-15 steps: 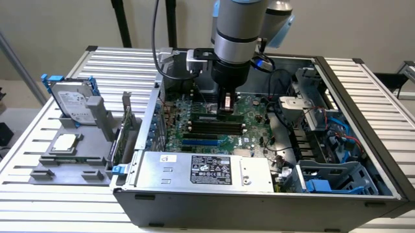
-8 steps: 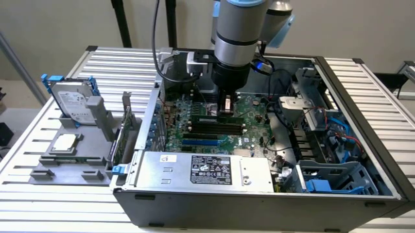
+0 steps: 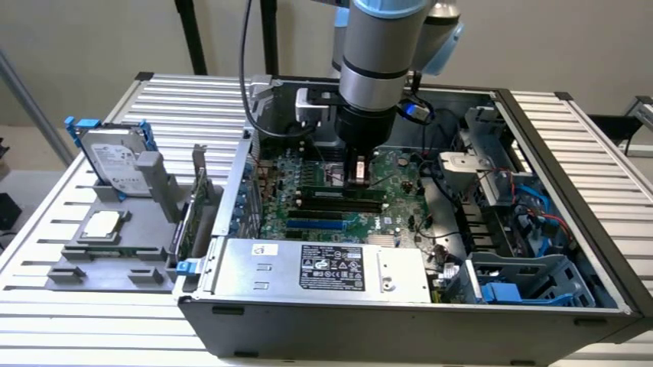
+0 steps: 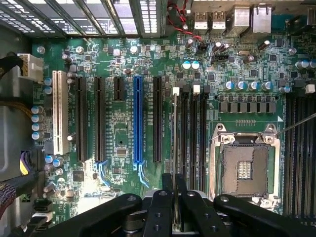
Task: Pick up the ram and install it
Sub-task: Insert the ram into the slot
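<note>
The ram point(image 4: 174, 138) shows edge-on in the wrist view as a thin pale strip, lined up along the memory slot with the white latch point(image 4: 176, 91). My gripper point(image 4: 174, 192) is shut on the ram, one black finger on each side of it. In the exterior view my gripper point(image 3: 357, 176) reaches straight down into the open computer case point(image 3: 571, 252), just over the black memory slots point(image 3: 342, 200) on the green motherboard point(image 3: 306, 222). Whether the stick sits in the slot or just above it I cannot tell.
A silver hard drive in a blue frame point(image 3: 115, 160) and a green expansion card point(image 3: 199, 202) stand in a grey holder at the exterior view's left. The power supply point(image 3: 326, 267) fills the case's near side. The CPU socket point(image 4: 244, 165), a blue slot point(image 4: 138, 121) and cables point(image 3: 531, 206) flank the memory slots.
</note>
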